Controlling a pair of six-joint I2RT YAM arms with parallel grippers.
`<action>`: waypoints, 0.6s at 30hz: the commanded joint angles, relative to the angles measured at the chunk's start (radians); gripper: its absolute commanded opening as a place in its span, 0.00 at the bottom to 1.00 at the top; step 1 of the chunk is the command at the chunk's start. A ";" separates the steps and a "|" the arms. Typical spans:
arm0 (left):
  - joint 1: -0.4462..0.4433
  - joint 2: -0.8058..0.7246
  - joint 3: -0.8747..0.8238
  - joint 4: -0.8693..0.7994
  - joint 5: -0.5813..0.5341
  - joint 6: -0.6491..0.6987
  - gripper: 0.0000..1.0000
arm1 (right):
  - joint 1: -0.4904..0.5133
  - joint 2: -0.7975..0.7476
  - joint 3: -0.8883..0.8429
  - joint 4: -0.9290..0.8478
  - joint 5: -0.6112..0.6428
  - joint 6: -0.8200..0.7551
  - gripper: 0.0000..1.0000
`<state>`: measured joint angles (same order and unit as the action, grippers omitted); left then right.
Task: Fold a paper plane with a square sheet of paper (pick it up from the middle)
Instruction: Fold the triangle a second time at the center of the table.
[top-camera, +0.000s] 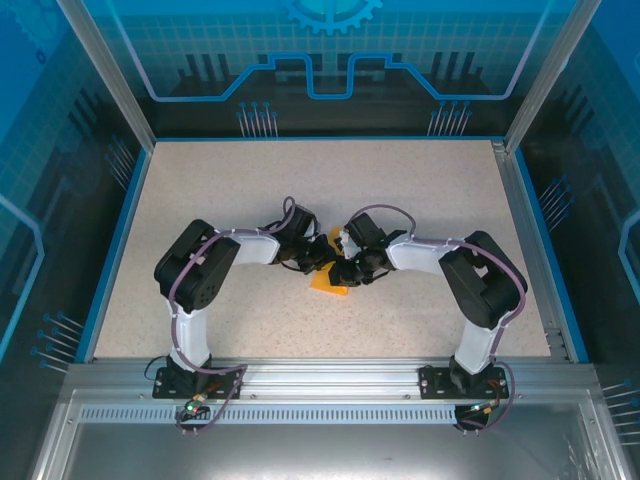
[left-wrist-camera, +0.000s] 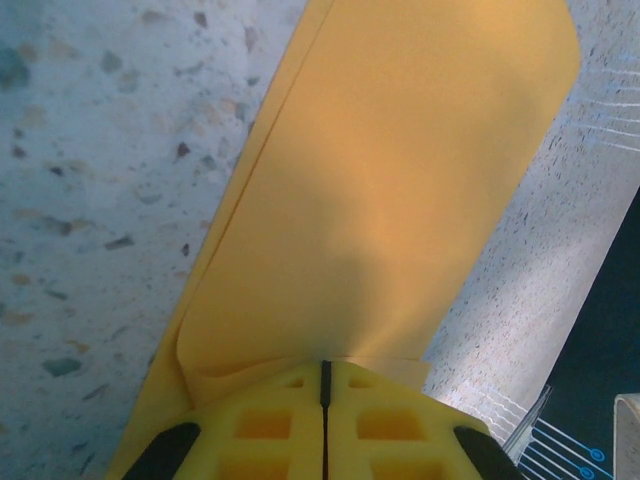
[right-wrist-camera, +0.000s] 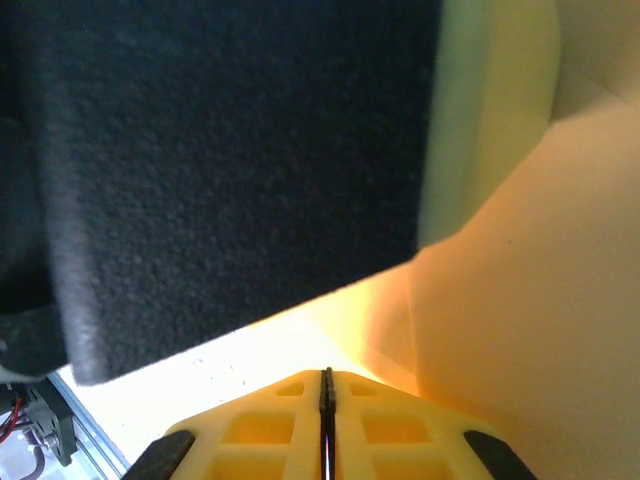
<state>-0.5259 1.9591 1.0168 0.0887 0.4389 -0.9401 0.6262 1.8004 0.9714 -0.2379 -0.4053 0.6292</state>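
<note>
The orange square sheet of paper (top-camera: 330, 283) is folded into a long narrow strip and sits at the middle of the table between my two grippers. In the left wrist view the folded paper (left-wrist-camera: 400, 180) stretches away from my left gripper (left-wrist-camera: 325, 362), whose jaws are shut on its near end. My left gripper (top-camera: 320, 262) and right gripper (top-camera: 346, 272) almost touch over the paper. In the right wrist view my right gripper (right-wrist-camera: 325, 372) is shut, and a raised flap of the paper (right-wrist-camera: 530, 300) runs down to its tips.
The speckled table (top-camera: 250, 190) is bounded by a blue rim and dark walls with blue patterns. The black body of the left arm (right-wrist-camera: 220, 170) hangs close above the right gripper. Both arms bend inward from their bases at the near edge.
</note>
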 joint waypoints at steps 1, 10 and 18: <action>-0.017 0.044 -0.013 -0.072 -0.013 0.024 0.06 | -0.021 -0.013 0.018 0.019 -0.026 0.015 0.10; -0.019 0.047 -0.009 -0.076 -0.014 0.026 0.06 | -0.038 0.018 -0.001 0.033 -0.035 0.027 0.11; -0.019 0.050 -0.010 -0.082 -0.018 0.025 0.06 | -0.052 0.056 -0.054 0.045 -0.035 0.024 0.11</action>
<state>-0.5266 1.9621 1.0187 0.0895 0.4397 -0.9394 0.5888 1.8328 0.9443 -0.1894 -0.4278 0.6479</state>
